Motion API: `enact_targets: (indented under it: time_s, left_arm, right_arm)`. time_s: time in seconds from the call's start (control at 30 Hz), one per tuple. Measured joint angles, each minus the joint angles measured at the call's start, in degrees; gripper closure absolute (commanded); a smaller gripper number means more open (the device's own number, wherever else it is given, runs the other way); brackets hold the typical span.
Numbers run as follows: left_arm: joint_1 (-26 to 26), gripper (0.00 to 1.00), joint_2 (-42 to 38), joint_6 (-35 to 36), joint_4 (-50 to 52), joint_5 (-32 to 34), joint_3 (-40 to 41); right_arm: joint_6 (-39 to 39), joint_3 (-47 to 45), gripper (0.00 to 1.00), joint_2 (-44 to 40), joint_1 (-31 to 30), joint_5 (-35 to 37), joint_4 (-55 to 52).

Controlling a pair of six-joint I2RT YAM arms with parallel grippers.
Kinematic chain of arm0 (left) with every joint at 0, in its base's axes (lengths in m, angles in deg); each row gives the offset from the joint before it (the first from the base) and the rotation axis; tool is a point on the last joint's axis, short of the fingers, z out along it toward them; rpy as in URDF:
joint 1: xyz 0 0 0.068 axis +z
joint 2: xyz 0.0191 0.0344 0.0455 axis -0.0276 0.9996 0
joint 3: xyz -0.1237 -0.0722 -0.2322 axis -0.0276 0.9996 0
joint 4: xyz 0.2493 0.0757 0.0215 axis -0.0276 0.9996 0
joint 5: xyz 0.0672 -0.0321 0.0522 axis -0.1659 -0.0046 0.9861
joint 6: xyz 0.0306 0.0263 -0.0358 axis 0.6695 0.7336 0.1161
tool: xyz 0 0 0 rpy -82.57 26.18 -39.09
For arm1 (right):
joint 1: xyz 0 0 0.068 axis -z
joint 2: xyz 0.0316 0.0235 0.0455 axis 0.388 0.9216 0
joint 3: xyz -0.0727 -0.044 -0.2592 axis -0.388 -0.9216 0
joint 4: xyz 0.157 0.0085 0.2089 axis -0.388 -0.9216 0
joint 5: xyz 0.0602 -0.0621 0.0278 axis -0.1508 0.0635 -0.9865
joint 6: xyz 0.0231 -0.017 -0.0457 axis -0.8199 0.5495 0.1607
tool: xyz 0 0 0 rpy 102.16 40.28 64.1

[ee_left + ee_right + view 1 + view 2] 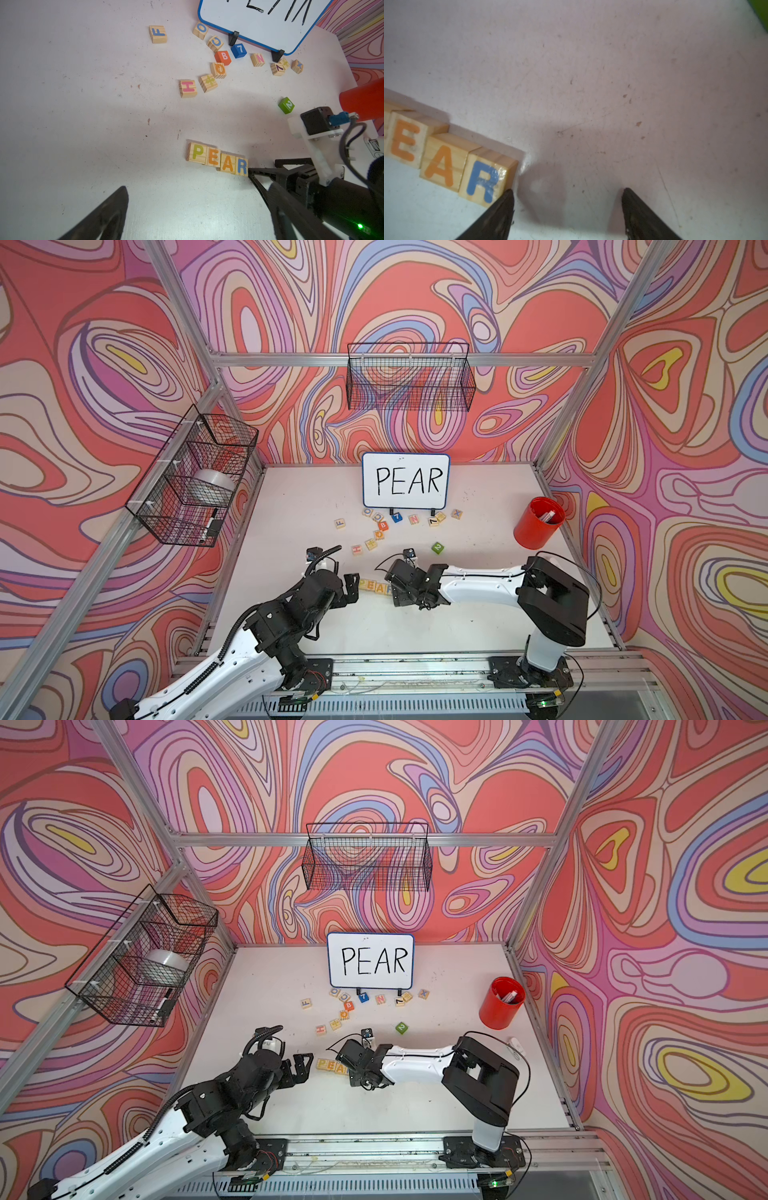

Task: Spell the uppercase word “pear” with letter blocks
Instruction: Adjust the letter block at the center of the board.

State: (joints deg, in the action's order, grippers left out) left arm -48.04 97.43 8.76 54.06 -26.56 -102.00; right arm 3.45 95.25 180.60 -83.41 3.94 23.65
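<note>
Looking down in both top views, we find the letter blocks [375, 585] laid in a single row on the white table [291, 506], toward its front middle and between the two arms. Left wrist view gives the order clearly: P block [197, 152], E block [213, 157], A block [228, 164], R block [241, 166], letters face up, each touching the next, the row stepping slightly rather than running dead straight. The left gripper [353, 588] sits just off the P end, fingers spread, nothing between them. The right gripper [566, 197] is at the R end; its jaws stand wide apart over bare table and grip nothing. One of its fingertips [506, 199] lies against the R block's outer corner; we cannot tell whether it presses or merely meets it. Farther back, a whiteboard [405, 481] reading PEAR stands upright, with loose blocks scattered before it, among them a blue 7 cube [397, 516]. A green 2 cube [437, 548] sits alone, nearer the right arm. A red cup [538, 522] stands at the table's right edge.
</note>
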Motion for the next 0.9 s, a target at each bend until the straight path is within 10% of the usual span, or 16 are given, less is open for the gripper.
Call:
enact_targets:
  time_s: [0.9]
  left_arm:
    - [0.24,0.00,28.37,4.17,-20.06,-12.17,0.59]
  right_arm:
    - [-0.50,-0.55,0.17,-2.10,0.00,2.40,-1.46]
